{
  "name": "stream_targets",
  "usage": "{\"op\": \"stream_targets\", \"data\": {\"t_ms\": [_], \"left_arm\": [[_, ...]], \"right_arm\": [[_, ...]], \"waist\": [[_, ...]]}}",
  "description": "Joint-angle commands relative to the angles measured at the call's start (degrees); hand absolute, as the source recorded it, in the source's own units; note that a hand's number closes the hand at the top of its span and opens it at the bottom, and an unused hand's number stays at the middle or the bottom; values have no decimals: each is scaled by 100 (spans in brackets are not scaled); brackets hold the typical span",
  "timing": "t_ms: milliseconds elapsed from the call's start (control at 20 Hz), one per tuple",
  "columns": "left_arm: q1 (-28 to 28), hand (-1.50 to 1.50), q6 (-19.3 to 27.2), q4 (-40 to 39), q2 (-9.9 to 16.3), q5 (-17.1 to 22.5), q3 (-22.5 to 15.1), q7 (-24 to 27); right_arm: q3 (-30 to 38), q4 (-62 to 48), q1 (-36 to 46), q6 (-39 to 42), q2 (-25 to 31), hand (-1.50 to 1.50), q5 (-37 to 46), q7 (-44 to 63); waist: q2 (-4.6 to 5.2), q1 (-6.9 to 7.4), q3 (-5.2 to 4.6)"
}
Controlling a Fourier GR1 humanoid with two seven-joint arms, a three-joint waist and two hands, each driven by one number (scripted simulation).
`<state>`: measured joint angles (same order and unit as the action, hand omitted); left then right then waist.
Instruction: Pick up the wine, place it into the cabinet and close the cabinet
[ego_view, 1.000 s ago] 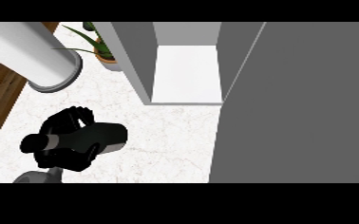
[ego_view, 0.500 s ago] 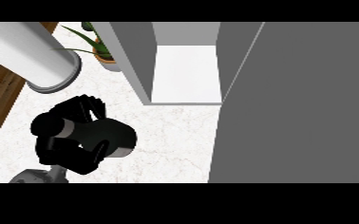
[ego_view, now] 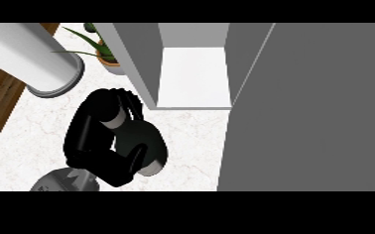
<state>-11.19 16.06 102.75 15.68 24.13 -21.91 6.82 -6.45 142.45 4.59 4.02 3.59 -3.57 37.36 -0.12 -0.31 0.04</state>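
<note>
On the white marbled bench (ego_view: 190,144), you see the cabinet (ego_view: 139,59) standing open, its large grey door (ego_view: 307,119) swung out toward you along the right side and its pale inner floor (ego_view: 194,77) bare of any bottle. To the left stands a broad white cylinder (ego_view: 36,59), and behind it a potted plant (ego_view: 102,54) beside the cabinet wall. In front of the opening, your left hand (ego_view: 95,134) has its black fingers curled round the dark wine (ego_view: 135,139), whose neck and black cap point up toward the cabinet; the bottle appears lifted and tilted, though whether it is clear of the bench cannot be told. Your right hand does not show. Judged from this, the pick-up is done or nearly so; carrying the bottle into the compartment, releasing it there, and swinging the door closed all remain.
</note>
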Motion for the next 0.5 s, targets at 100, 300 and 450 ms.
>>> {"op": "stream_targets", "data": {"t_ms": [100, 300, 450], "left_arm": [[-597, 150, 662, 212, -762, -505, -382, -715], [-639, 150, 729, 51, -932, -751, -320, -835], [-1607, 150, 1225, -364, -1357, -1202, -352, -1329]], "right_arm": [[94, 347, -7, -79, -97, -150, -361, 132], [-23, 754, -451, 123, -59, -150, -344, 230], [95, 523, -113, 64, -63, -150, -477, 288]], "waist": [[3, -1, -1], [0, -7, -2], [4, -27, -1]]}}
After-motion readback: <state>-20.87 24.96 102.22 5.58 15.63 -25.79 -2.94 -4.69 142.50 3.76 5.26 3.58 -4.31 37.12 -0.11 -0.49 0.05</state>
